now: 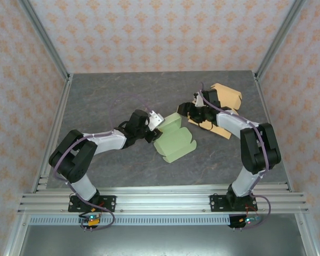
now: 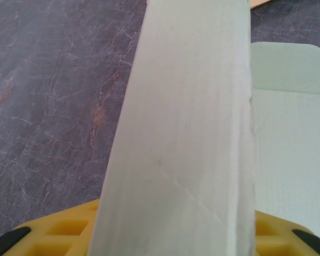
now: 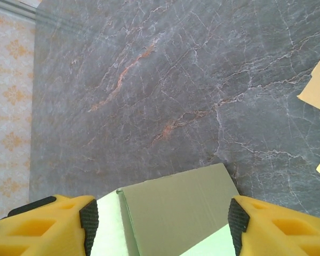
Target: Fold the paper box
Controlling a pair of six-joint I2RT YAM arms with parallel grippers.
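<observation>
Top cam, L to R: L arm [image 1: 90,146] reaches in from its base toward the middle of the table [image 1: 106,101], with the L gripper [image 1: 152,130] right up against the left edge of the paper box [image 1: 173,141]. Box is pale green and part-folded. It sits mid-table btwn the two grippers, near panel lying flat, far panel tipped up. L wrist cam: raised green panel [image 2: 186,133] runs bottom to top thru mid-frame, face-on, covering the centre of the yellow fingers. Black outer finger parts peek out at both bottom corners, well apart and clear of the panel's edges, but the L pads are hidden behind it, so any pinch is out of view. Flat box sheet [image 2: 293,160] w/ a rounded corner lies right of that panel on the grey marbled top. R gripper [image 1: 185,111] is at the box's far-right corner, by the tipped-up panel. R wrist cam: yellow fingers w/ black R pads [image 3: 89,218] stand wide, and a grey-green box panel [image 3: 176,208] fills the gap nearly pad to pad. Can't tell if they're pressing it or just straddling it. Behind and right of the R gripper, tan card sheets [image 1: 226,98] lie flat on the table, partly under the R arm [image 1: 256,144], just beside the green box. Patterned wall [image 1: 165,32] on the left, back and right.
</observation>
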